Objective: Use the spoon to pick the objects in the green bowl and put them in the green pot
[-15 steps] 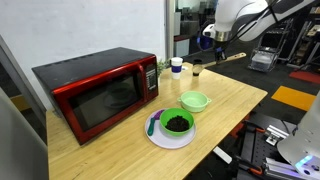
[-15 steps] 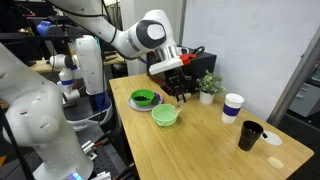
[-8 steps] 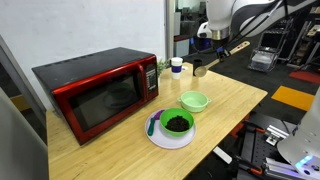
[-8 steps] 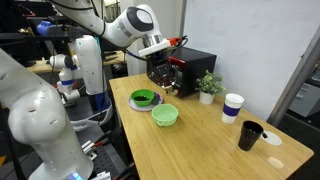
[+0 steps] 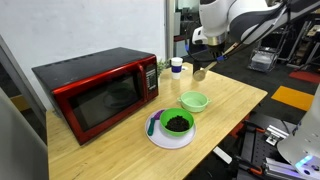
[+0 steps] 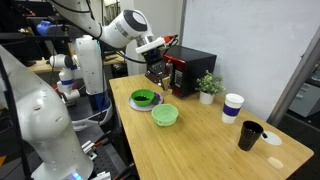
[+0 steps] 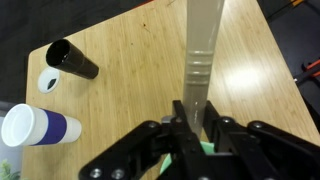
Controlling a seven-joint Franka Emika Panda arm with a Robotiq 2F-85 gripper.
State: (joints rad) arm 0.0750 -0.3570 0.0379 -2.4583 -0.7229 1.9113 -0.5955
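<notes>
Spoon (image 7: 200, 60) sits clamped tight in my tool (image 7: 197, 118). I hold it above the bench (image 7: 250, 70), clear of the green bowl (image 5: 194, 101).

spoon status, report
Gripper shut on spoon, high above table. Green bowl beside green pot, spoon not yet there. No obstacle seen between.

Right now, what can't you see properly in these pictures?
- Scoop end of the spoon: wrist view, hidden behind the gripper fingers.
- What's in the light green bowl: exterior view 1, too small.
- What's in the dark green pot: both exterior views, only a dark blur.
</notes>
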